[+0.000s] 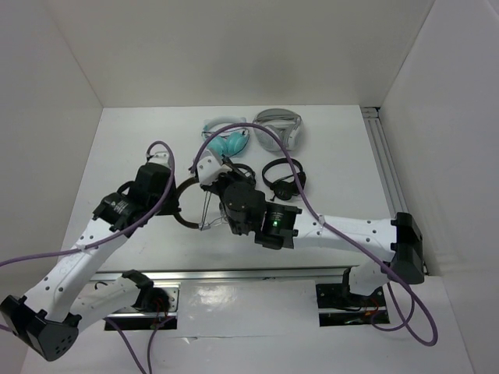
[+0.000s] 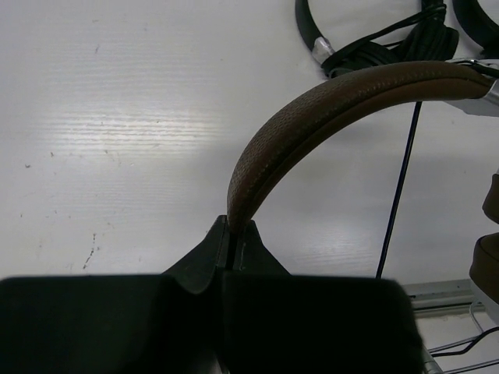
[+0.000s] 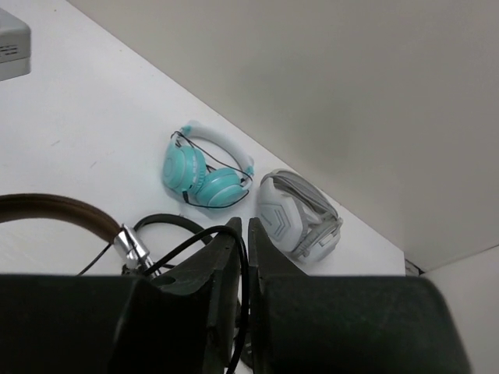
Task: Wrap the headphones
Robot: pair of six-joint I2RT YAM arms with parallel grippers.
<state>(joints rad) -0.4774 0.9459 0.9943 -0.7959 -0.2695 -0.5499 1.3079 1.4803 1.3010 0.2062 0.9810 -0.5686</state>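
Plainly, the left fingers (image 2: 204, 255) were clamped together on the middle of the brown headband (image 2: 327, 101) of the headphones (image 1: 181, 214). From that grip the band arched away over the white table (image 1: 132, 148). A silver joint (image 2: 491, 93) showed at its far end, and brown ear cups (image 2: 487, 265) sat at the right edge of the left wrist view. The headphones were near the middle of the table, between the two arms. Whether any part of them rested on the surface could not be told.

The right fingers (image 3: 210, 280) stood almost together. The thin black cable (image 3: 243, 265) looped over their tips and ran down through the narrow gap between them, so they appeared to be pinching it. In the left wrist view the same cable hung as a straight dark line beneath the headband.

Farther back on the table lay a small black pair of headphones (image 1: 282, 179), just beyond the right arm's wrist. Behind it, near the back wall, a teal pair (image 1: 228, 140) and a white-grey pair (image 1: 281, 128) lay side by side.
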